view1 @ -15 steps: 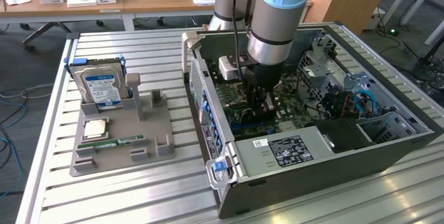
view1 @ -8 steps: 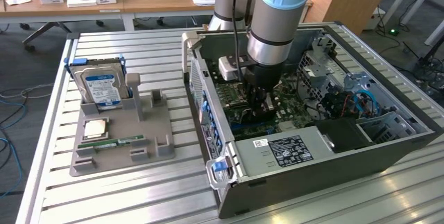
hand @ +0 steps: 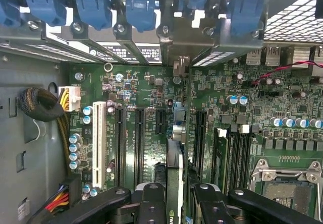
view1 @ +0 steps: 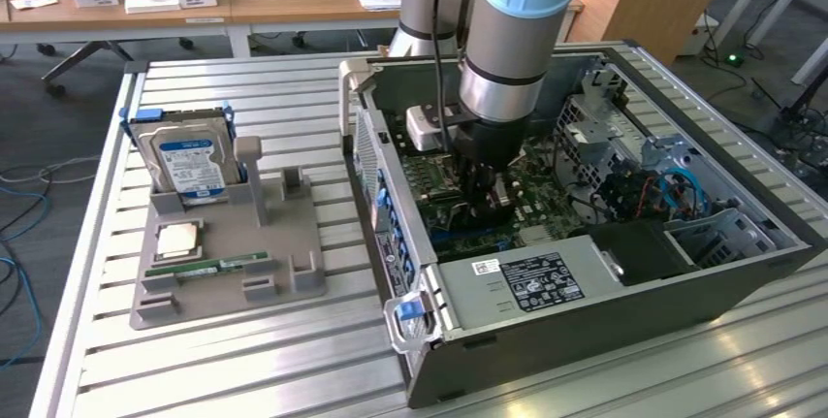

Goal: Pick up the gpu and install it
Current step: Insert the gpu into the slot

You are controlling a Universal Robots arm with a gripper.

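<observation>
We have the gripper [hand: 175, 204] down inside the open computer case [view1: 569, 287], jaws clamped on the gpu [hand: 174, 176], which we hold edge-down over a motherboard [hand: 141, 90] slot, bracket toward the rear openings so it can seat.

We see a big metal table [view1: 246, 360] with long grooves running along its top; two things sit right on it; toward the exterior view's left lies a flat grey holder tray [view1: 291, 243]; toward the exterior view's right lies an open computer case [view1: 569, 326] on its side, with its lid off; the two sit close together but do not touch.
</observation>
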